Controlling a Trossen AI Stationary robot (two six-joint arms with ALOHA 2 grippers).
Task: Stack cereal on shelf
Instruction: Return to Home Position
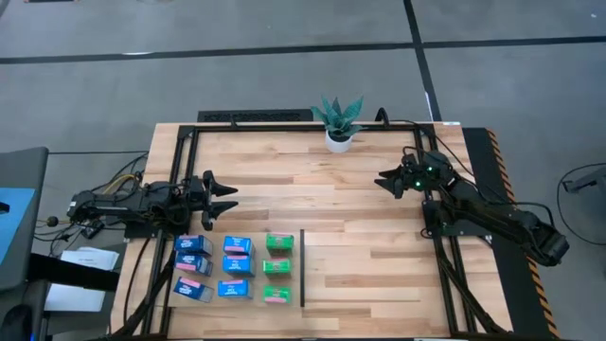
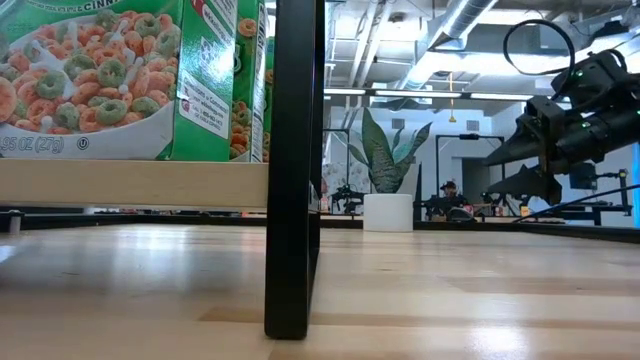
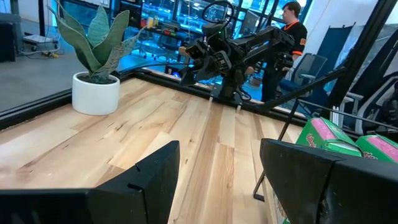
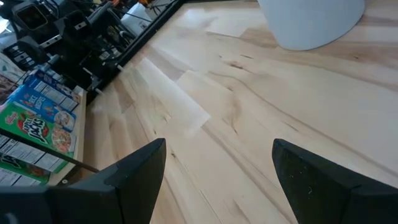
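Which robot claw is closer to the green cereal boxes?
Left. In the high view, the left gripper sits just up-left of the green cereal boxes; the right gripper is much farther, up-right of them.

Place: robotics lab in an industrial-type hall.
Ceiling: bare ducts [image 2: 470, 20] & pipes overhead.
Floor: grey concrete [image 1: 284, 85] w/ dark lines.
Bench: wood tabletop [image 1: 360, 189] w/ black rail frame [image 1: 256, 125]; left arm [image 1: 123, 204] & right arm [image 1: 502, 223] at its left & right edges; hazard stripes [image 1: 502, 175] along right edge; cables [image 1: 123, 180] off left edge.
Props: cereal boxes [image 1: 232, 265] in rows on raised shelf over tabletop's left half; plant [image 1: 338, 118] mid-edge opposite.
Background: glass partitions [image 3: 155, 15]; person [image 3: 287, 37] standing by office chair [image 3: 309, 65].
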